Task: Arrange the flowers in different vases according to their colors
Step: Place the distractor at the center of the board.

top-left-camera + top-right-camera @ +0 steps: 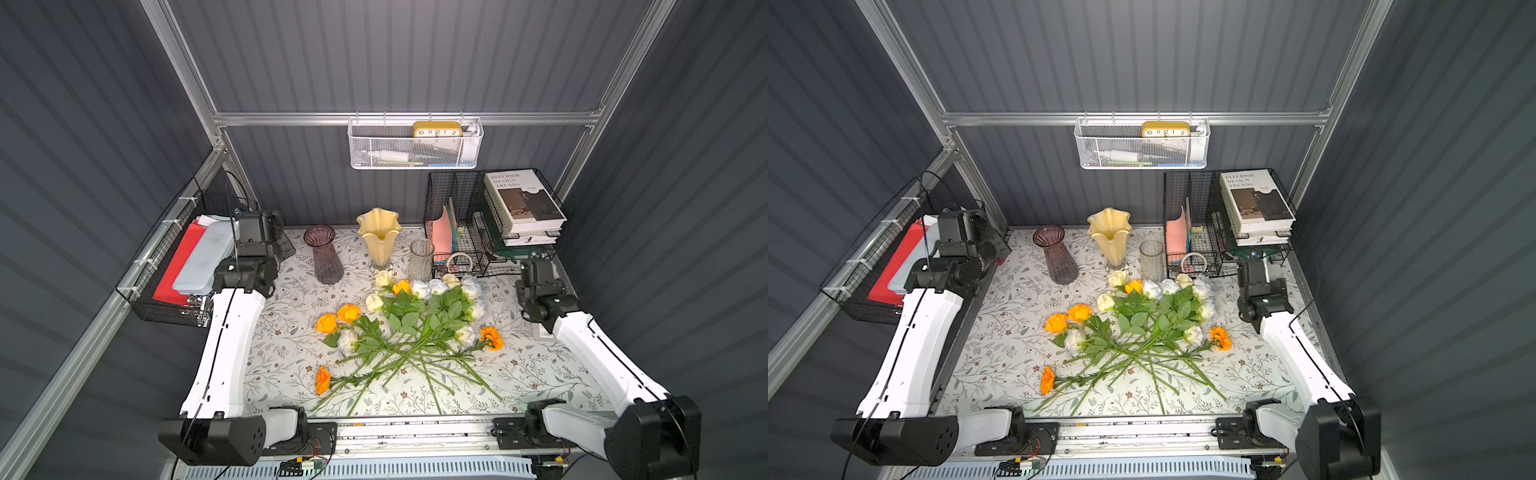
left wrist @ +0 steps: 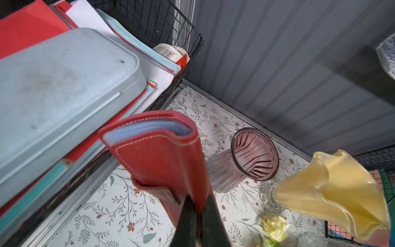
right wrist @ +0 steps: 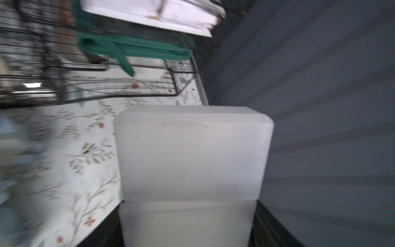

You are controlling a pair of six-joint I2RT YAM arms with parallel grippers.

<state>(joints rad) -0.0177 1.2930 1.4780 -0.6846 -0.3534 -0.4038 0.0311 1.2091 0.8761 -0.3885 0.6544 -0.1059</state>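
Left wrist view tells it plainly: the left gripper (image 2: 199, 206) is pinched tight on the edge of a red leather wallet with white stitching (image 2: 162, 154). The wallet is held above the leaf-printed tablecloth (image 1: 291, 353), just beside a black wire tray (image 2: 192, 42). That tray is stacked with a pale blue-grey plastic case (image 2: 59, 85) and red folders.

Over by the right-hand wall, the right gripper (image 1: 534, 267) has its jaws spread wide with a frosted white plastic box (image 3: 192, 154) between them. They press on it and grip it.

In both top views the artificial flowers (image 1: 415, 328) lie in a loose heap in the middle of the cloth — white, cream and orange roses, plus two ruffled orange marigolds out at the edges. Their green stems cross and point toward the front of the table.

Along the back three vases stand upright in a row:
- a ribbed smoky-purple glass vase (image 1: 326, 257)
- a cream-yellow vase with a wavy flared rim (image 1: 379, 237)
- a small clear textured glass cylinder vase (image 1: 421, 259), nearest the heap

Both arms are well apart from the flowers.
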